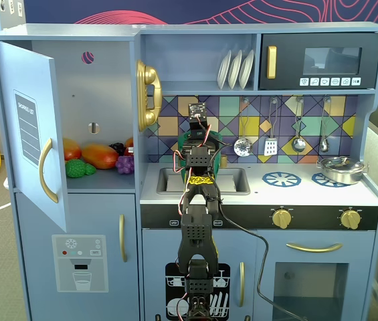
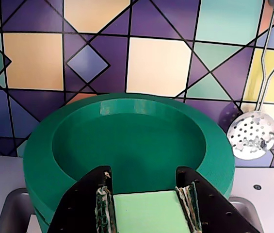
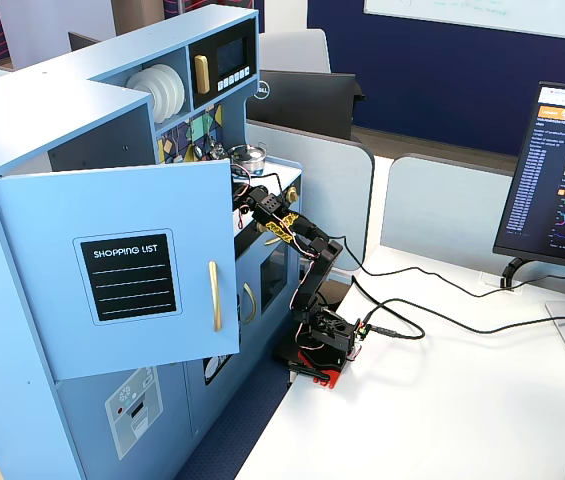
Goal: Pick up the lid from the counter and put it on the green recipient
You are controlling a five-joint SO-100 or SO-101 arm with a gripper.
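green lid (image 2: 127,145) top toward wrist camera

I saw a dark green lid (image 2: 127,141), black gripper (image 2: 146,187) fingers, a pale green strap (image 2: 149,213), and purple-cream-teal diamond-patterned tiles (image 2: 156,63).

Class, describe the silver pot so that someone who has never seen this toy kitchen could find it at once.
In a fixed view, start at the blue toy kitchen and follow its white counter rightwards past the sink. At the far right end, under the hanging utensils, sits the steel pot. It is low, shiny and the only metal vessel on the counter; the blue burner ring beside it is bare.
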